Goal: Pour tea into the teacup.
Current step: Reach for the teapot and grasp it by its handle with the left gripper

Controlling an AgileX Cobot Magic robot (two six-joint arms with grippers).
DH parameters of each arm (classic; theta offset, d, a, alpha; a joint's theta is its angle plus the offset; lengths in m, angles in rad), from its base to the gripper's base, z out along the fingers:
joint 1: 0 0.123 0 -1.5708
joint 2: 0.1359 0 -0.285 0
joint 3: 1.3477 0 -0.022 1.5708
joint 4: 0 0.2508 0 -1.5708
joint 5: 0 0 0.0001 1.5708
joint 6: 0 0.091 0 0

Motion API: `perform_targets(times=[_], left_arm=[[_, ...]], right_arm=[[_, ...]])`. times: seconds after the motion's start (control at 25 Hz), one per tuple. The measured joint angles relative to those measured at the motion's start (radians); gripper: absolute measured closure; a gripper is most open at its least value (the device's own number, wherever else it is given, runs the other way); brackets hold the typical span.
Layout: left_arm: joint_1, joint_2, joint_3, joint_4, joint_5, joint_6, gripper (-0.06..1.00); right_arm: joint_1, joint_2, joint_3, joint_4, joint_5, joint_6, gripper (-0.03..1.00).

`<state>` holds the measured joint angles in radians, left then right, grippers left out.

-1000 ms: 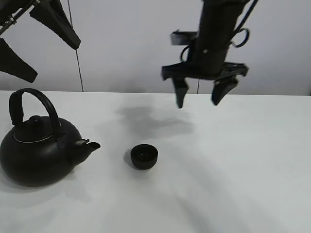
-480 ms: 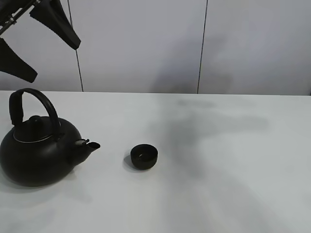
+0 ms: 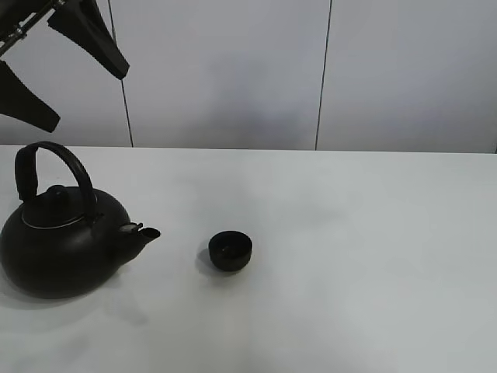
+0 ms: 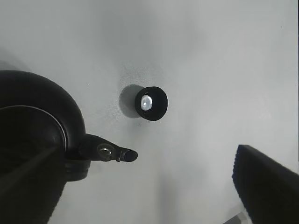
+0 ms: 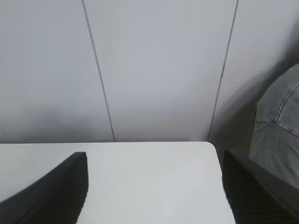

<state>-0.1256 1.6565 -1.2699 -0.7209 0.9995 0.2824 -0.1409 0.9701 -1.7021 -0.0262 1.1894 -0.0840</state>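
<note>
Exterior high: left gripper [image 3: 87, 99] aloft, splayed

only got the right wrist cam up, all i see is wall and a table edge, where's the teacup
Observer: The teacup stands upright on the table, a gap to the right of the kettle in the high view.
Operator: is anything pouring
Observer: No. The kettle sits flat on the table with its spout aimed toward the teacup, and no stream shows.
Operator: left gripper got the handle
Observer: No. The left gripper hangs open above the kettle, apart from its handle.
</note>
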Motion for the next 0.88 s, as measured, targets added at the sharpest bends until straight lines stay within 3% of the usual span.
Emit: perform_targets(times=[0.2, 0.52, 0.88], left_arm=[[0.0, 0.0, 0.0, 0.0, 0.0, 0.0, 0.25], [0.0, 0.0, 0.0, 0.0, 0.0, 0.0, 0.25], [0.0, 0.0, 0.0, 0.0, 0.0, 0.0, 0.25]], right_arm=[[0.0, -0.343, 0.219, 0.1, 0.014, -0.058, 0.42], [0.0, -0.795, 0.686, 0.11, 0.024, -0.042, 0.42], [0.034, -0.97, 1.091, 0.079, -0.027, -0.022, 0.42]])
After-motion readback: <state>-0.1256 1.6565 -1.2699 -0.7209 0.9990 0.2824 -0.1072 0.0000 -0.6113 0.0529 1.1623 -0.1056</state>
